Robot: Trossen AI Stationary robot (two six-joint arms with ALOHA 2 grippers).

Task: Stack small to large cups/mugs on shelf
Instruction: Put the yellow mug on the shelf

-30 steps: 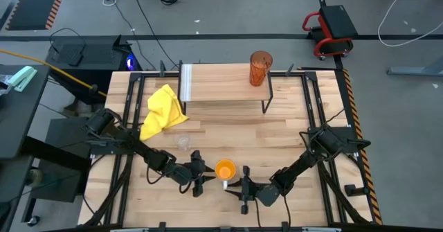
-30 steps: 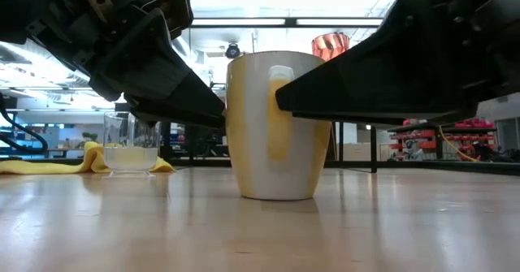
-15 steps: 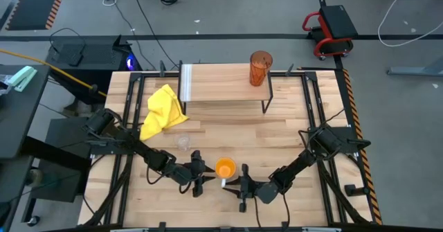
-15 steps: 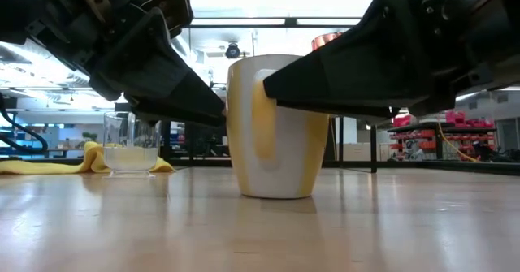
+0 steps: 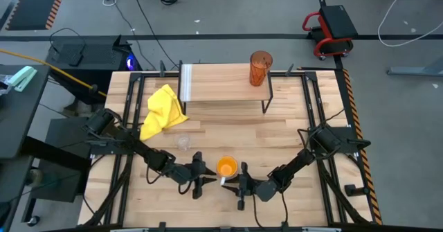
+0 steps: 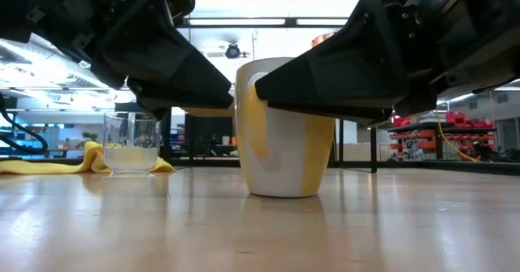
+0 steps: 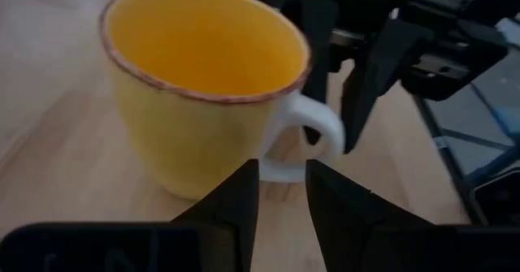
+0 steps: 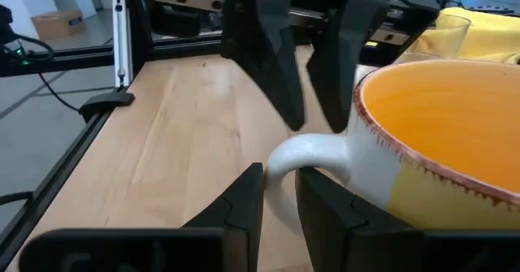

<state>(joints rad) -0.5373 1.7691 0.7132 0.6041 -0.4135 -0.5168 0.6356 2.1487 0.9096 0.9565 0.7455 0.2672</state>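
The orange mug [image 5: 226, 167], white outside, stands upright on its base near the table's front edge, with its handle [image 5: 223, 181] turned toward the near side. My right gripper [image 5: 228, 183] reaches in from the right and is shut on that handle. My left gripper [image 5: 210, 174] is slightly open, its tips [image 7: 282, 183] beside the mug's left wall. The small clear glass cup [image 5: 183, 143] stands on the table farther left. The amber tumbler [image 5: 260, 68] stands on the right end of the shelf [image 5: 221, 86]. My right gripper pinches the outer curve of the mug's white handle [image 8: 279, 168] between its two fingers. The fingers [image 6: 325, 85] come nearly level from the table's right and near side. The mug stays upright with its base on the table. My left gripper: I cannot tell whether its tips touch the mug's wall [image 6: 240, 118].
A crumpled yellow cloth [image 5: 163, 111] lies at the left, between the shelf and the glass cup. Bare tabletop [image 5: 277, 131] stretches between the mug and the shelf. Black frame rails run along the table's edges.
My right gripper has gone a little toward the table's left, closing in on the mug's handle. The mug has turned about on its base, its handle swinging toward the left, and has slid slightly.
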